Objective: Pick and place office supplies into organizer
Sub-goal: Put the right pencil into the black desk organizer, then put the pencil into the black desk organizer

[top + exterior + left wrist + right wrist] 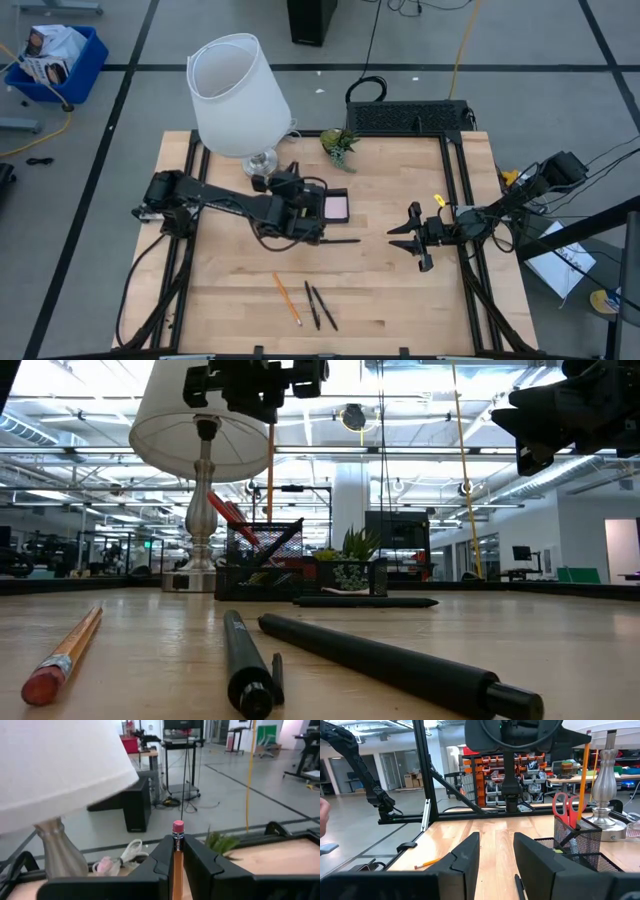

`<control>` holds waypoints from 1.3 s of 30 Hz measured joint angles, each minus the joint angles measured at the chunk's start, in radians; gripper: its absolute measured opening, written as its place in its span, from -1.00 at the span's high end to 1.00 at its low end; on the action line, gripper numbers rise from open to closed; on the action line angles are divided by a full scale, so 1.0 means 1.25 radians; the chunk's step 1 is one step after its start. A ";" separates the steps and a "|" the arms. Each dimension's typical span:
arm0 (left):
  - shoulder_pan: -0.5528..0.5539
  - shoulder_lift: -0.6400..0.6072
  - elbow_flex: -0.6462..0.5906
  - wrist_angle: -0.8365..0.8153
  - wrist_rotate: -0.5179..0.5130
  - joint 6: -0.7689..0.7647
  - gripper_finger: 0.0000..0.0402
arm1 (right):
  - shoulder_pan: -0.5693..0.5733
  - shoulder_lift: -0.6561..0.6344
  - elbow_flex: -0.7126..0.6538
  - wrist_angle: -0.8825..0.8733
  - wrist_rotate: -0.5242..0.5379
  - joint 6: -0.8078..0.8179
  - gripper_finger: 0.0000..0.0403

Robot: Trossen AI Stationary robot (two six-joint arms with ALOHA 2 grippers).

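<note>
My left gripper [178, 845] is shut on an orange pencil [270, 470] that stands upright above the black mesh organizer [262, 565]. Red-handled scissors [565, 807] stand in the organizer, handles up, and a pink sticky-note pad [337, 207] lies in it. On the table near the front lie another orange pencil [287, 298] and two black pens [312, 305], [326, 308]. A third black pen [335, 240] lies beside the organizer. My right gripper [415, 240] waits open at the table's right, touching nothing. My left gripper pinches the pencil between its two fingers just below the pink eraser end [178, 836], which sticks up above them. The fingers come in about level, across the pencil. The pencil hangs upright below the fingers, eraser up, its lower end [581, 820] at the organizer's top.
A white-shaded lamp [240, 95] stands at the far left, close to my left arm. A small green plant [340, 143] and a large black wire rack [410, 118] sit at the far edge. Bare wood lies between the two grippers.
</note>
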State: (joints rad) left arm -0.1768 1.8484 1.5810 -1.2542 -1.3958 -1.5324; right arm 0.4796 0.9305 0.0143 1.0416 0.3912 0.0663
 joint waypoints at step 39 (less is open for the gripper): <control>-0.009 0.000 0.000 0.023 0.140 0.017 0.44 | 0.000 0.000 0.000 0.000 0.000 0.000 0.42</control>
State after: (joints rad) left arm -0.1882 1.8484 1.5806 -1.2259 -1.2210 -1.5107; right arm 0.4797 0.9305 0.0143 1.0416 0.3912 0.0664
